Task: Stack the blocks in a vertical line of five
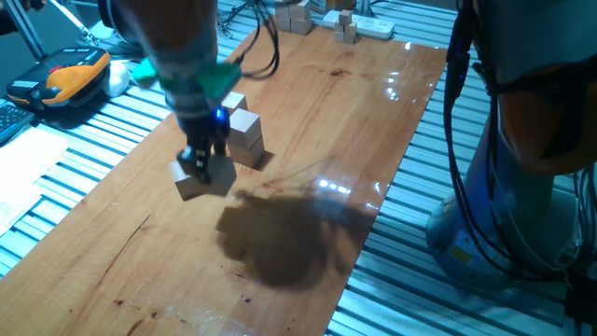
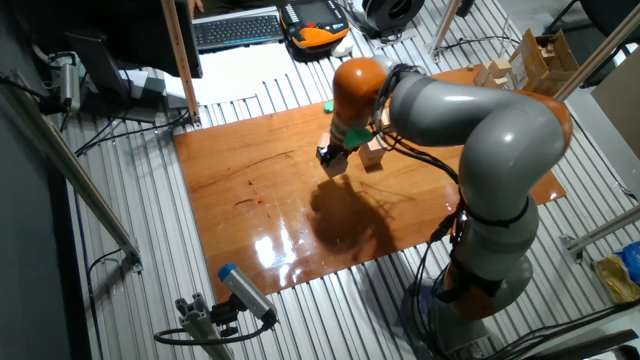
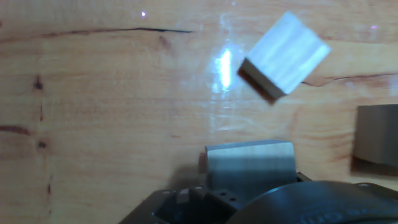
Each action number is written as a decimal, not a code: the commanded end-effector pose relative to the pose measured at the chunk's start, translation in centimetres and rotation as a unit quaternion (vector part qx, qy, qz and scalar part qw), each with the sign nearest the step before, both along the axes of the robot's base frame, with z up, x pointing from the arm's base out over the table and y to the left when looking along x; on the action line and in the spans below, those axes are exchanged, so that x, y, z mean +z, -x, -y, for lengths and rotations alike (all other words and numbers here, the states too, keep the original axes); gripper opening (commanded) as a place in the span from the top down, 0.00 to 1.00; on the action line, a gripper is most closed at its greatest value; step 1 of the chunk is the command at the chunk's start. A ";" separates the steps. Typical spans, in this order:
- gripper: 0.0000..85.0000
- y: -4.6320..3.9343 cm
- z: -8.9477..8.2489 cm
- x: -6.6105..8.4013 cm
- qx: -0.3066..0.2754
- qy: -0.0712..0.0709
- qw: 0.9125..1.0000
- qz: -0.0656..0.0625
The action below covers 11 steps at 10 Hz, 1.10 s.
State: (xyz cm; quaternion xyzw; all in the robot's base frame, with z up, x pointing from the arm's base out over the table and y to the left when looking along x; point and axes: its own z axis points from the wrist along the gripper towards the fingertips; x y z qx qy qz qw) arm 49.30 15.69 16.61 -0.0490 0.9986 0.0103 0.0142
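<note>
Hand view shows a pale, plain wooden cube [image 3: 249, 163] gripped between the closed fingers of the gripper [image 1: 207, 161]; another such cube [image 3: 285, 54] lies just ahead, apart.

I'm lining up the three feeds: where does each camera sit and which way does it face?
One fixed view: above the table, looking along it; shows the gripper holding a block.
The other fixed view: high on the robot's side, looking down; shows the whole arm.
Hand view: on the hand, facing down; shows the held block.
Shared: the fixed views both show the two-block stack.
</note>
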 end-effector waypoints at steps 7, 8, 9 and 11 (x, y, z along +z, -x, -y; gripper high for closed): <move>1.00 -1.63 6.2 3.3 -0.024 0.006 1.000 0.012; 1.00 -1.65 6.7 3.5 -0.027 0.009 0.999 0.014; 1.00 -1.71 7.1 3.7 -0.031 0.009 0.999 0.015; 1.00 -1.75 8.1 3.8 -0.040 0.014 0.999 0.013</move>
